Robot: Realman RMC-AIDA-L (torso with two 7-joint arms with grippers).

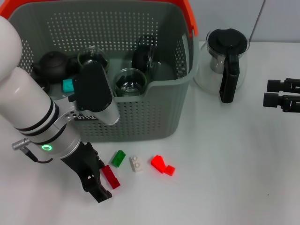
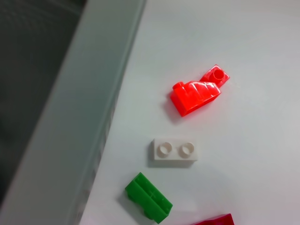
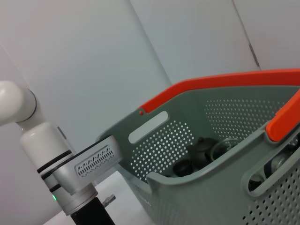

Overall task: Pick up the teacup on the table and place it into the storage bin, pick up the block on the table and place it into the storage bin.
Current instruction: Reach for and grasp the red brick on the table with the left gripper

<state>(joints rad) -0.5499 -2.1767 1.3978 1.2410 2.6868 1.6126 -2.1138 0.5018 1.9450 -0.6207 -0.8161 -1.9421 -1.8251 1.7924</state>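
Observation:
The grey storage bin [image 1: 154,117] with an orange handle [image 3: 220,82] stands at the back of the table. Inside it lie glass teacups [image 1: 129,80], a black teapot [image 1: 52,65] and a teal block [image 1: 68,85]. In front of the bin, several blocks rest on the table: dark red [image 1: 110,176], green [image 1: 118,158], white [image 1: 136,163] and bright red [image 1: 158,163]. My left gripper [image 1: 98,185] is down at the table, right beside the dark red block. The left wrist view shows the green block [image 2: 148,202], white block [image 2: 174,150] and bright red block [image 2: 197,92]. At the far right my right gripper [image 1: 272,93] hangs open and holds nothing.
A glass pot with a black lid and handle [image 1: 227,61] stands to the right of the bin. A small red brick [image 1: 169,170] touches the bright red block. The bin wall [image 2: 70,117] runs close along the blocks. White table lies in front and to the right.

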